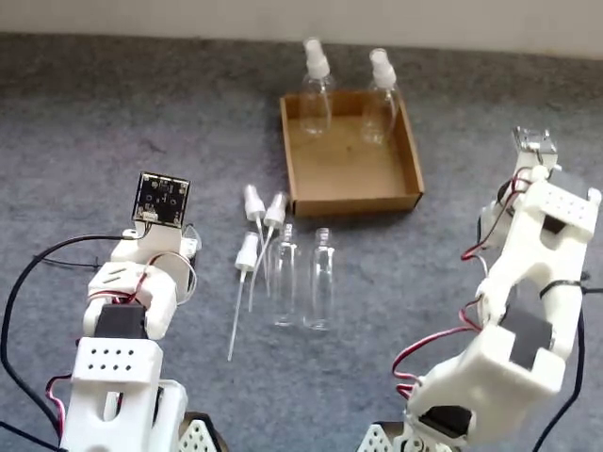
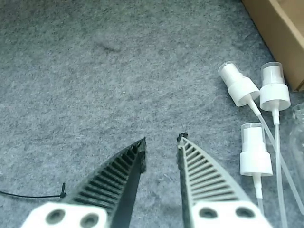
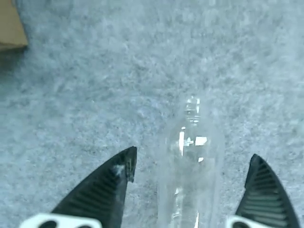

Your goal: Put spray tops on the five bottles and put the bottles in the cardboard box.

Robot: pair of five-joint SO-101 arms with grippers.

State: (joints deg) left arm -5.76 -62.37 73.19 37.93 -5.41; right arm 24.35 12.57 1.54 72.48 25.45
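Surface: grey carpet (image 1: 113,113)
Cardboard box (image 1: 412,155): two capped bottles (image 1: 316,89) standing inside
Left gripper (image 2: 161,142): narrow gap, empty, near spray tops (image 2: 255,152)
Right gripper (image 3: 192,156): wide, around uncapped bottle (image 3: 192,118)

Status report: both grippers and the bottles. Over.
Left gripper only slightly open, empty, beside three loose spray tops. Right gripper open around an uncapped bottle. Two capped bottles in cardboard box, two uncapped bottles beside the tops. Nothing blocking.

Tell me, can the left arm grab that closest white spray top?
Probably yes. The left gripper is only slightly open, and the nearest spray top lies just beside it with nothing in between.
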